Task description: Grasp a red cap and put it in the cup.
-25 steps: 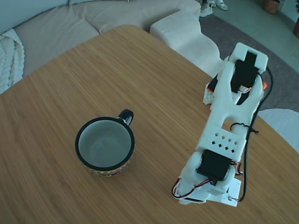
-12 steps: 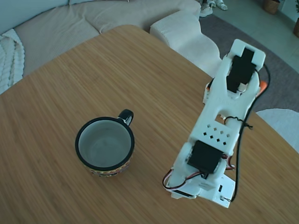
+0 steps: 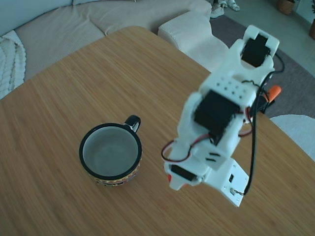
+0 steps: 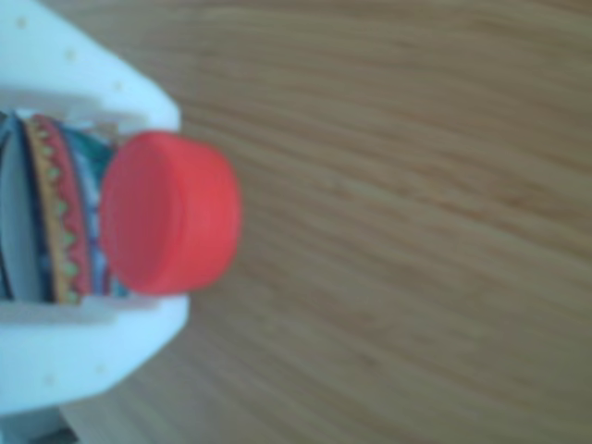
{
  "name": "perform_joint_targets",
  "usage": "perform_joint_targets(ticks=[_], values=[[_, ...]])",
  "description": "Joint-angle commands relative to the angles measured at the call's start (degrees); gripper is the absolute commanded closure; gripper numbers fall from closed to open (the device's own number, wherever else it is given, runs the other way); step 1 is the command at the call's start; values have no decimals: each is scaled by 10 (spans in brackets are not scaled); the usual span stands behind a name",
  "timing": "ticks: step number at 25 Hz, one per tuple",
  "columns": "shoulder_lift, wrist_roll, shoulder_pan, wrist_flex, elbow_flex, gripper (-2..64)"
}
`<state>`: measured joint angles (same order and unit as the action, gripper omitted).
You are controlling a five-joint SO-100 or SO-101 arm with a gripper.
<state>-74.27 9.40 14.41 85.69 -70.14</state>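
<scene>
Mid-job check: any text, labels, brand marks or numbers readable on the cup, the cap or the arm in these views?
None readable.
Cup: only a coloured pattern band, no lettering.
Red cap, held between the gripper fingers: plain and blurred, no marking visible.
Arm: no print or label can be made out.

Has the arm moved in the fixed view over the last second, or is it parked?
Yes. The arm has swung left toward the cup, which sits in the same place on the table; the gap between them is narrower.
</scene>
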Motion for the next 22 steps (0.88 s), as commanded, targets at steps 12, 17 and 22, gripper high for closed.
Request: perform_joint_targets(ticks=[12, 17, 22], values=[[-120, 17, -152, 124, 185, 552], [-113, 18, -214, 123, 187, 550], [-109, 18, -243, 120, 155, 550]])
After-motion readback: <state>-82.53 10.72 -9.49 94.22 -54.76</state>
